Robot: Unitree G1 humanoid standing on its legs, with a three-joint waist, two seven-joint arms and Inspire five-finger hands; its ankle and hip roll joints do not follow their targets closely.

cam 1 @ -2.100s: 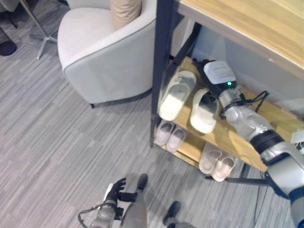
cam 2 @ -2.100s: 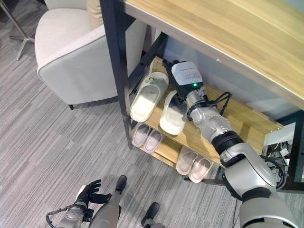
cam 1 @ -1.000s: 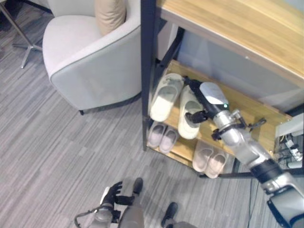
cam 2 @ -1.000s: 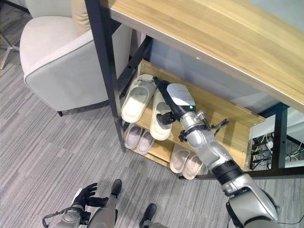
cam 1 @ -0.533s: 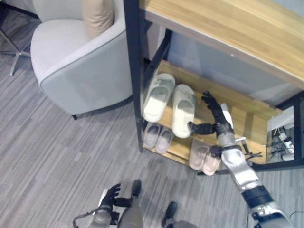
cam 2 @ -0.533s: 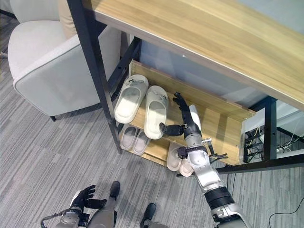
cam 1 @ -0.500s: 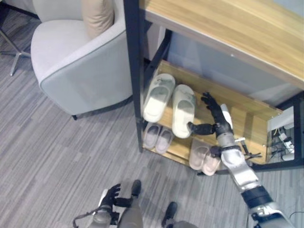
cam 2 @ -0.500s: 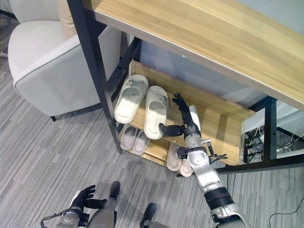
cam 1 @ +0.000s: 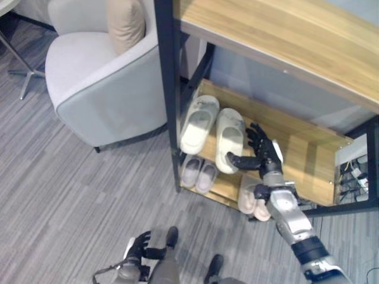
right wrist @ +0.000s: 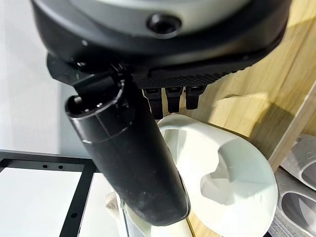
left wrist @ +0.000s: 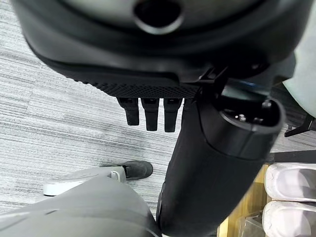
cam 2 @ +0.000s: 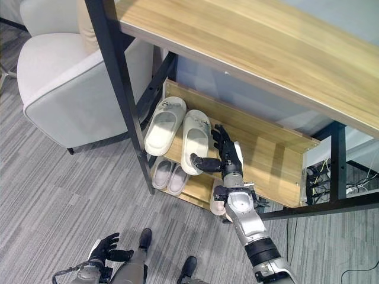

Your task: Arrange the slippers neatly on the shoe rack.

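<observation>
Right robot hand [cam 1: 263, 155] is spread, fingers straight, thumb stuck out toward the near end of the right cream slipper [cam 1: 230, 139]; it grips nothing. Whether the thumb tip touches the slipper edge I cannot tell. Left robot hand [cam 1: 140, 245] hangs low over the grey carpet floor [cam 1: 65, 195], fingers loosely relaxed, holding nothing.

Task's things: 2 cream slippers sit side by side on the upper shelf [cam 1: 296, 157] of the shoe rack [cam 1: 167, 89], at its left end. The left cream slipper [cam 1: 199, 123] lies just beside the black post, angled a little, so the 2 are not quite parallel. Placement looks basically done; judged step is the hand coming clear.

Risks:
- The out-turned thumb is right by the right slipper's near edge. A sideways swing on the way in could catch it, skew the pair, or drag it off the shelf lip.
- The right slipper's near end looks to overhang the shelf front slightly, so a small nudge may tip it down.
- Raising the arm carelessly could knock the wooden worktop [cam 2: 249, 50] directly above.

Containers:
- Upper shelf: the 2 cream slippers at left, bare wood to the right.
- Lower shelf: 1 pinkish small pair [cam 1: 198, 173] at left, and another pale pair [cam 1: 247, 195] partly hidden behind the right arm.

A grey armchair [cam 1: 100, 83] with a tan cushion stands left of the rack.
</observation>
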